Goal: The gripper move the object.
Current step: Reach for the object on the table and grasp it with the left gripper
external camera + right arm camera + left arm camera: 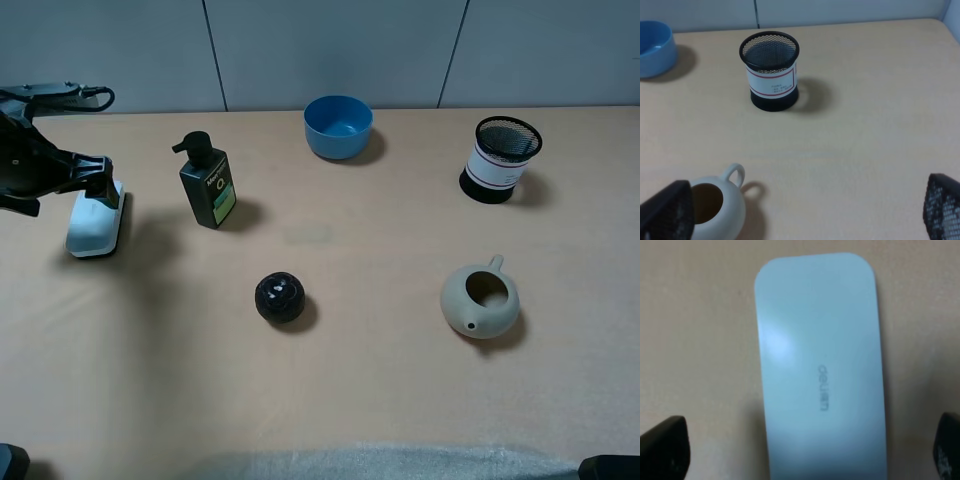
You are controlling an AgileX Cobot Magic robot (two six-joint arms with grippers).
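Observation:
The object is a flat white rounded slab lying on the tan table at the far left. In the left wrist view the slab fills the middle and shows a small grey mark. My left gripper, a black claw, hovers just over the slab's far end. It is open, with one finger on each side of the slab and a gap to both. My right gripper is open and empty, high over the table near the teapot.
A dark green pump bottle stands right of the slab. A black ball lies mid-table. A blue bowl, a black mesh cup and a beige teapot stand further right.

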